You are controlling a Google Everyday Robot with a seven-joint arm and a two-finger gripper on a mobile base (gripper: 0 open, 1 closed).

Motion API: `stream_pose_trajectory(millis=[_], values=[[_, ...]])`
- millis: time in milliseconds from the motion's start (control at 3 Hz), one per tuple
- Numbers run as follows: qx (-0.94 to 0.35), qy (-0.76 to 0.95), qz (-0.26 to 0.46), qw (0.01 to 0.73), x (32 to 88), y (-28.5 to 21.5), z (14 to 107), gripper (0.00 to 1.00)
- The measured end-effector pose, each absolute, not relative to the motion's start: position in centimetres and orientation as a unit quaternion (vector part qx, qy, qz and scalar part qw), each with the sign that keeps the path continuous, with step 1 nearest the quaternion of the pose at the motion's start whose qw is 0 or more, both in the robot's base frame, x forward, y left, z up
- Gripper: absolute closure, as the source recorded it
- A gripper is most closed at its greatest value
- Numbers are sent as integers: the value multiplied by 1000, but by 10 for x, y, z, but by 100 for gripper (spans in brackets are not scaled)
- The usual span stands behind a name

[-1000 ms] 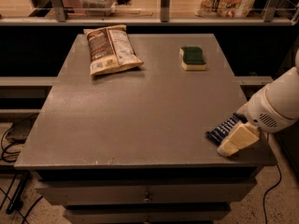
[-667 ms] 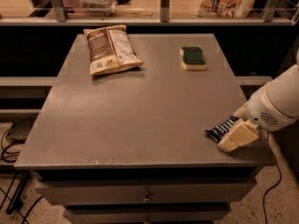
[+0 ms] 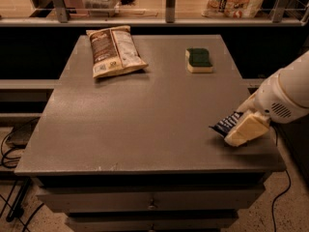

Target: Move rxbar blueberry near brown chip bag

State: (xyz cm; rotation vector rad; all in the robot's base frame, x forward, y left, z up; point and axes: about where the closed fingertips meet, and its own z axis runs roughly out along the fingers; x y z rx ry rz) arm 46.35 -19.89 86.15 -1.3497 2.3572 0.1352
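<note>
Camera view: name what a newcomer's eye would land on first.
First comes the white arm reaching in from the right, its pincer at the rxbar blueberry near the front right corner of the table. Next comes the brown chip bag lying at the back left, far across from the bar. The green-and-yellow sponge sits at the back right.

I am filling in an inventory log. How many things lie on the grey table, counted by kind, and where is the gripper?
Chip bags: 1, the brown chip bag
Snack bars: 1, the rxbar blueberry
Sponges: 1, the green-and-yellow sponge
Total: 3
The gripper is at the rxbar blueberry, near the front right corner of the table.
</note>
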Motion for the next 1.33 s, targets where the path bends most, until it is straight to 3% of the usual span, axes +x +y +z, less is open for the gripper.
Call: stream_pose_trajectory(millis=[1000, 1333], values=[[-564, 744, 38, 355, 521, -146, 1012, 100], [-563, 738, 30, 370, 523, -146, 1029, 100]])
